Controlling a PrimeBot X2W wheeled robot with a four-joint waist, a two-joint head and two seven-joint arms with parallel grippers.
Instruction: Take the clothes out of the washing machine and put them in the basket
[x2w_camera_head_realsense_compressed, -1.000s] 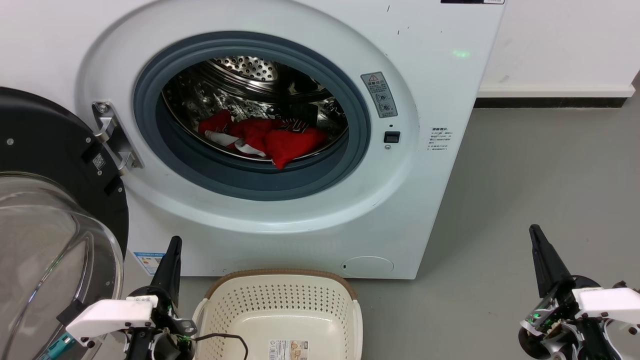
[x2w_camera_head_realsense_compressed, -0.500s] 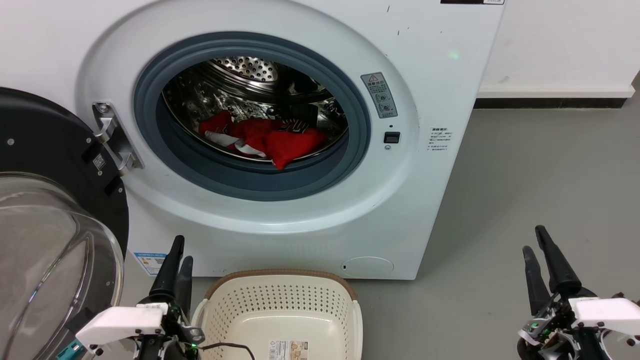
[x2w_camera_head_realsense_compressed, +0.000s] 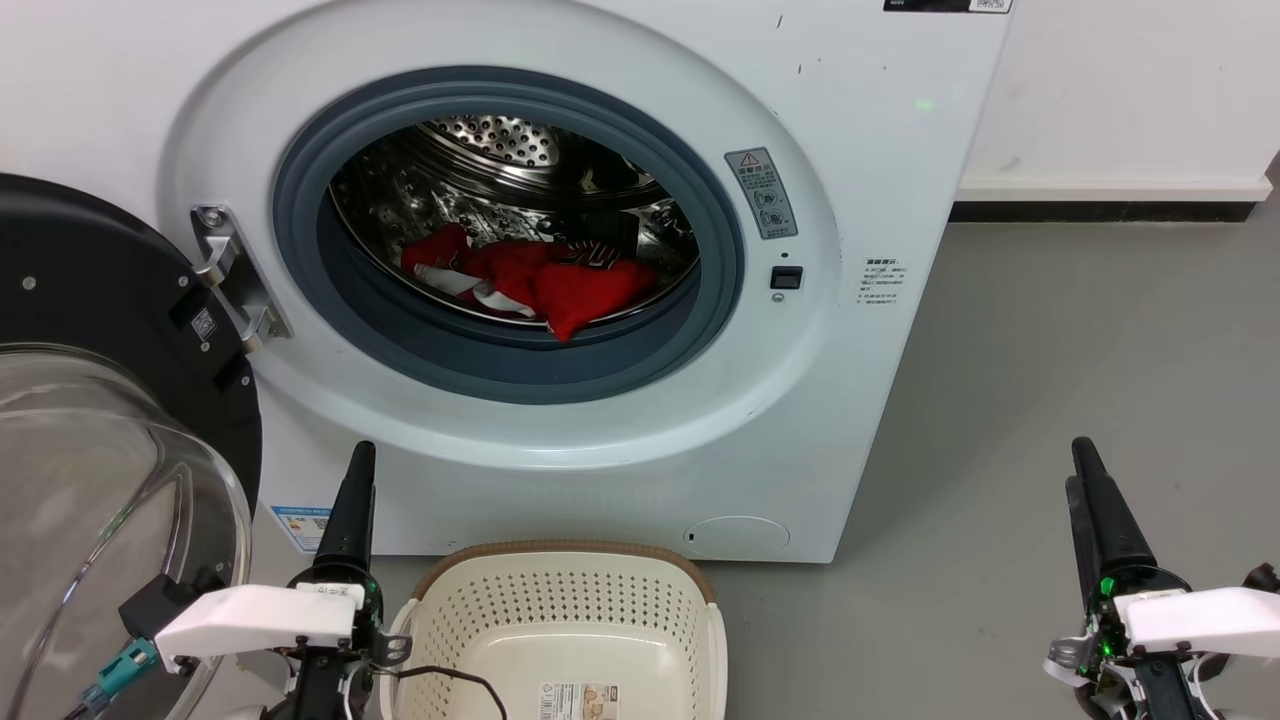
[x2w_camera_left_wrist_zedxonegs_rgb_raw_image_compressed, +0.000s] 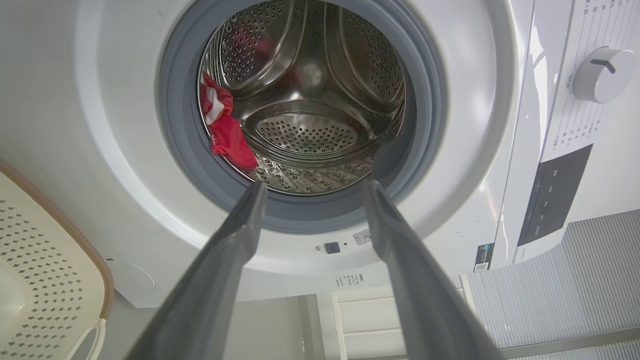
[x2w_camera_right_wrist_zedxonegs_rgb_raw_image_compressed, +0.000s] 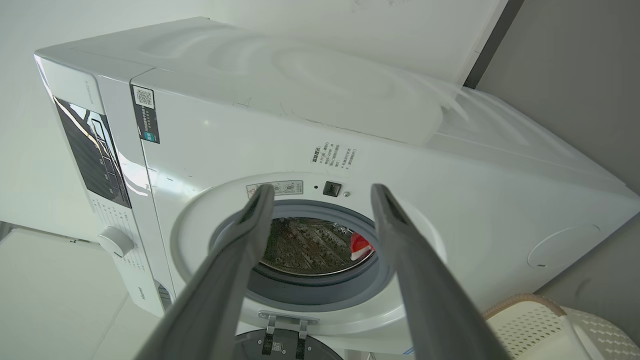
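The white washing machine (x2w_camera_head_realsense_compressed: 860, 150) stands with its black-rimmed glass door (x2w_camera_head_realsense_compressed: 90, 300) swung open to the left. The red clothes (x2w_camera_head_realsense_compressed: 540, 280) with white trim lie bunched on the floor of the steel drum (x2w_camera_head_realsense_compressed: 480, 150); they also show in the wrist views, clothes (x2w_camera_left_wrist_zedxonegs_rgb_raw_image_compressed: 227, 135) and clothes (x2w_camera_right_wrist_zedxonegs_rgb_raw_image_compressed: 359, 246). The cream basket (x2w_camera_head_realsense_compressed: 560, 548) with a brown rim sits on the floor before the machine, holding nothing but its label. My left gripper (x2w_camera_head_realsense_compressed: 358, 470) hovers left of the basket, open (x2w_camera_left_wrist_zedxonegs_rgb_raw_image_compressed: 315, 189). My right gripper (x2w_camera_head_realsense_compressed: 1078, 465) is far to the right, also open (x2w_camera_right_wrist_zedxonegs_rgb_raw_image_compressed: 322, 191).
The open door's glass bowl (x2w_camera_head_realsense_compressed: 110, 480) bulges beside my left arm. A black cable (x2w_camera_head_realsense_compressed: 450, 675) hangs over the basket's left rim. Grey floor (x2w_camera_head_realsense_compressed: 1080, 330) runs right of the machine to a dark skirting (x2w_camera_head_realsense_compressed: 1110, 208). A control dial (x2w_camera_left_wrist_zedxonegs_rgb_raw_image_compressed: 602, 75) sits high on the machine.
The left gripper has risen a little. Both pairs of fingers showed spread half a second ago and now stand nearly edge-on. The head view has shifted slightly.
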